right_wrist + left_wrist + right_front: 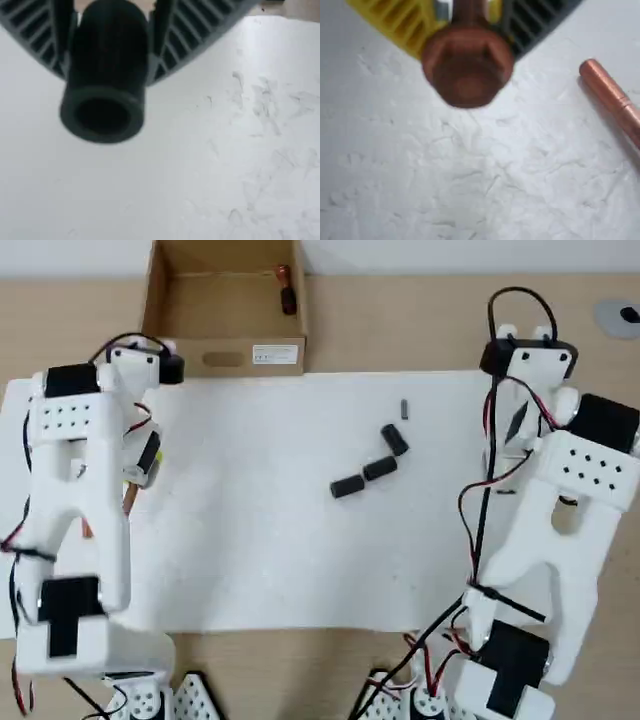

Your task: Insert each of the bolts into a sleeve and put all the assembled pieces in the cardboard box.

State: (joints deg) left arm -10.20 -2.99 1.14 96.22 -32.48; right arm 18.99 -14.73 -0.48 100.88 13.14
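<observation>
The left gripper (467,12) is closed on a copper-coloured hexagon-head metal bolt (467,67). The shank is clamped between a yellow finger (395,25) and a black finger (535,20), with the head facing the camera. A second copper-coloured bolt (612,97) lies flat on the white textured foam sheet (470,190), apart from that gripper. The right gripper (112,20) is closed on a black cylindrical sleeve (105,100), open bore facing the camera. In the high view, the left arm (80,470) occupies the left of the frame and the right arm (570,510) the right. Three loose black sleeves (379,469) lie close together right of centre on the sheet, with a small grey pin (404,409) just above them. The open cardboard box (170,320) stands at the upper left, against the sheet's upper edge. One assembled piece (286,292), a copper bolt in a black sleeve, lies near its right wall.
</observation>
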